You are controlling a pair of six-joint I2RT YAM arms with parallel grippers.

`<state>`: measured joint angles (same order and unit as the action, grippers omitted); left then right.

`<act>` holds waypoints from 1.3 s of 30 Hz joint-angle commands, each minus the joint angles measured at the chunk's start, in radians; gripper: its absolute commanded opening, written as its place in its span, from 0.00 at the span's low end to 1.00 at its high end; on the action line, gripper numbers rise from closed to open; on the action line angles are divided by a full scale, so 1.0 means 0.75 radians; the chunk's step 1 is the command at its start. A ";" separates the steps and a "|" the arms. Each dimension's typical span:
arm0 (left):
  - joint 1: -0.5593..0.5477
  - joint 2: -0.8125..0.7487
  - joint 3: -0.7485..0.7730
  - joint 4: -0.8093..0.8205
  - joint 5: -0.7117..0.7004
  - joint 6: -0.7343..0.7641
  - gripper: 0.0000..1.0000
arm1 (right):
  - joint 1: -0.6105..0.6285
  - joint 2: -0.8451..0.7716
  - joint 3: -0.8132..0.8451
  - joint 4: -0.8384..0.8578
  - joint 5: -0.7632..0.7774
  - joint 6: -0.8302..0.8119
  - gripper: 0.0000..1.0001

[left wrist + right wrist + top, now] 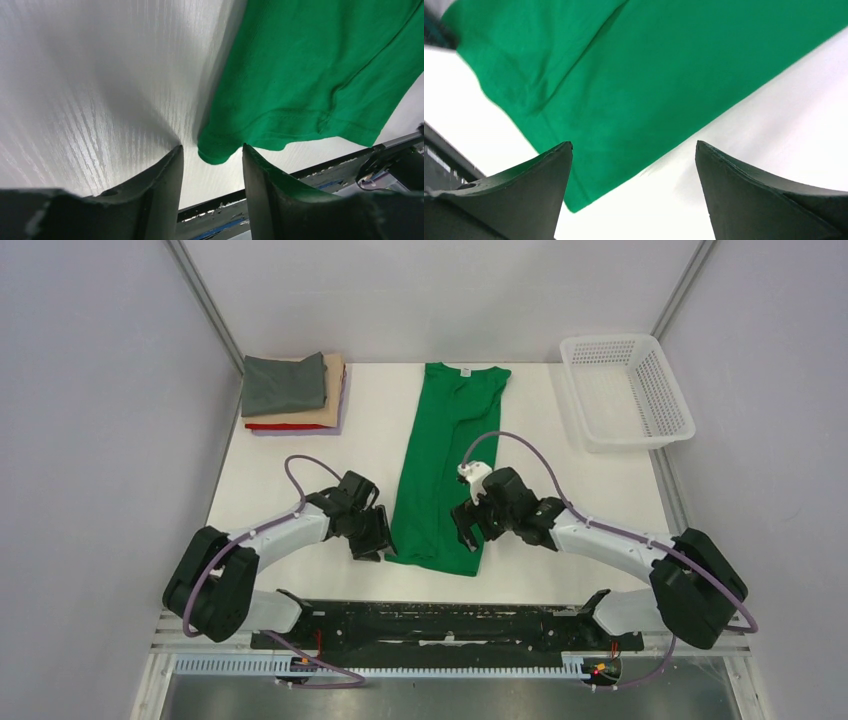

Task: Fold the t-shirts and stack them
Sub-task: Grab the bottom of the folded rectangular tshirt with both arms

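Observation:
The bright green t-shirt lies folded into a long narrow strip down the middle of the table, its white neck label at the far end. My left gripper is open at the strip's near left corner; in the left wrist view that corner sits between my fingertips. My right gripper is open at the near right corner; the right wrist view shows the green hem between my spread fingers. A folded stack of grey, tan and red shirts lies at the far left.
A white plastic mesh basket stands at the far right. The table's near edge with a black rail runs just behind both grippers. Grey walls close in on the left and right.

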<state>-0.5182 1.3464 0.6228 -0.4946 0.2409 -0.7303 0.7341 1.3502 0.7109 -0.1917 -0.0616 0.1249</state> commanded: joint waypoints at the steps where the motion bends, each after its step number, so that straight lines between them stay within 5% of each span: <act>1: 0.000 0.063 0.000 0.109 0.014 0.013 0.48 | 0.070 -0.090 -0.076 -0.061 -0.073 -0.152 0.94; 13: -0.003 0.083 -0.008 0.119 0.005 0.004 0.03 | 0.374 -0.094 -0.139 -0.060 -0.014 -0.285 0.72; 23: -0.012 -0.024 -0.037 0.072 0.013 -0.013 0.02 | 0.478 0.073 -0.139 -0.089 0.176 -0.295 0.47; 29: -0.073 -0.103 -0.061 -0.011 -0.021 -0.039 0.02 | 0.567 0.098 -0.128 -0.127 0.156 -0.271 0.00; 39: -0.093 -0.422 0.037 -0.325 0.059 -0.048 0.02 | 0.555 -0.138 -0.068 -0.222 -0.085 -0.284 0.00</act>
<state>-0.5838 1.0580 0.5880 -0.6491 0.2249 -0.7486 1.1595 1.3094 0.6209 -0.3161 -0.0578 -0.0883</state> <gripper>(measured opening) 0.043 0.015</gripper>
